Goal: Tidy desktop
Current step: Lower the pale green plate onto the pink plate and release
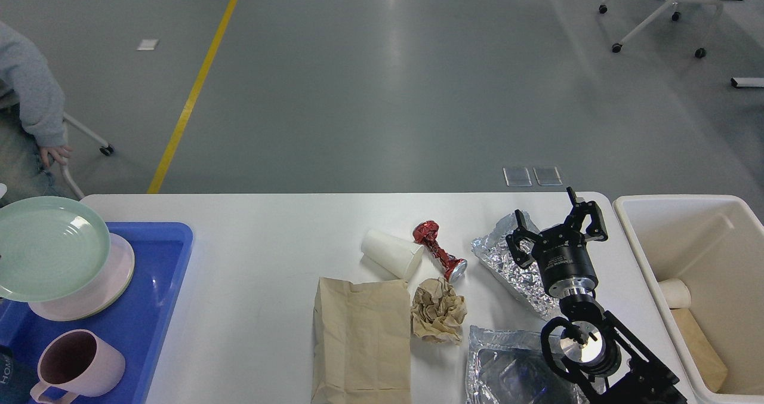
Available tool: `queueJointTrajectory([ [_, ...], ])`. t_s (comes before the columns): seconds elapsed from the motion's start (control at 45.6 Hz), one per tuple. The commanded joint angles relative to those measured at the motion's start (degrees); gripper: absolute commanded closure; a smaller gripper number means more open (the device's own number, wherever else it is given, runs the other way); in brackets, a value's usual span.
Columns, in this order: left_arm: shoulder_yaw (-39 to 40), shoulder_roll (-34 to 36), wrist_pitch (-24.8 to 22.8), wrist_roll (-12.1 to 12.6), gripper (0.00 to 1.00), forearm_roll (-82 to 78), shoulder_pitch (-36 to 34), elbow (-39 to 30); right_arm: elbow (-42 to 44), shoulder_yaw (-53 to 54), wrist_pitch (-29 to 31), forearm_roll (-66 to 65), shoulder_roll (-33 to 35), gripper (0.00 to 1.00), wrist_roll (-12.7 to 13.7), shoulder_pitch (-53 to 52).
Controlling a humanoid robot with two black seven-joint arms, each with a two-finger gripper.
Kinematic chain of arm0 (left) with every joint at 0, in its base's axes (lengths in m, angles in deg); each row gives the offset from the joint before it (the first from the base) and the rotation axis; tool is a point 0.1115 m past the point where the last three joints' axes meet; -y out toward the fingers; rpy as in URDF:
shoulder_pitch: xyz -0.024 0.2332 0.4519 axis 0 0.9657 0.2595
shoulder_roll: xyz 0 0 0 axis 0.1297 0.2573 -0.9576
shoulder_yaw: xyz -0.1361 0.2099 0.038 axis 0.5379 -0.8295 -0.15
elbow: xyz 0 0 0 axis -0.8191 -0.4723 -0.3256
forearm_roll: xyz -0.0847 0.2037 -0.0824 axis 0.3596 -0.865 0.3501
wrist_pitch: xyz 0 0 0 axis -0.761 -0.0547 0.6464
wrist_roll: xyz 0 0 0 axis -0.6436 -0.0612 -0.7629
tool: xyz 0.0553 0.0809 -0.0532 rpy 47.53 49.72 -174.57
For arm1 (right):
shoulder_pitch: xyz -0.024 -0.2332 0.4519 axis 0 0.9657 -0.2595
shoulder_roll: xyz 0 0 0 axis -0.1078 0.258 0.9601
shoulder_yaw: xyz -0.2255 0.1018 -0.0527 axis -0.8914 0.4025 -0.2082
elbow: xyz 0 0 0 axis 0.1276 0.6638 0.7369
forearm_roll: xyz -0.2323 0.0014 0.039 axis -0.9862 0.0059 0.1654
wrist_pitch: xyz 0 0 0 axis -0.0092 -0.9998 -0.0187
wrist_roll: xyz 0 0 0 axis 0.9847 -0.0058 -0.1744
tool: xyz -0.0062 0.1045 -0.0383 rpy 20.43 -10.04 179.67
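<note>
White and smooth, the worktop [268,308] spans nearly the whole width of the head view, with a blue tray [161,296] at its left end and a cream bin [635,237] just past its right end. The left hand holds a pale green plate [48,249] in the air over a pink plate [113,278] on the tray, with a pink mug [77,365] nearer the robot. Litter lies in the middle of the worktop: a white paper cup [391,253] on its side, a crushed red can [439,252] just right of it, a flat brown paper bag [361,338], a crumpled paper ball [439,310], and two pieces of foil [507,261]. The right hand [560,225] hovers over the farther foil piece, its fingers spread apart and holding nothing. The left hand is out of view. The bin holds another paper cup [674,293].
</note>
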Motion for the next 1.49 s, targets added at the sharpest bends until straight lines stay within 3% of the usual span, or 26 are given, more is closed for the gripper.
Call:
queueJointTrajectory([
  [0.0, 4.57, 0.02, 0.06, 0.52, 1.0, 0.29, 5.44, 3.96, 0.0, 0.0, 0.0, 0.0, 0.0, 0.0, 0.0, 0.0],
  [0.219, 11.0, -0.6, 0.06, 0.87, 1.0, 0.29, 12.39, 6.43, 0.0, 0.0, 0.0, 0.0, 0.0, 0.0, 0.0, 0.0],
  [1.469, 15.83, -5.43, 0.06, 3.07, 1.0, 3.63, 16.87, 11.97, 0.0, 0.0, 0.0, 0.0, 0.0, 0.0, 0.0, 0.0],
])
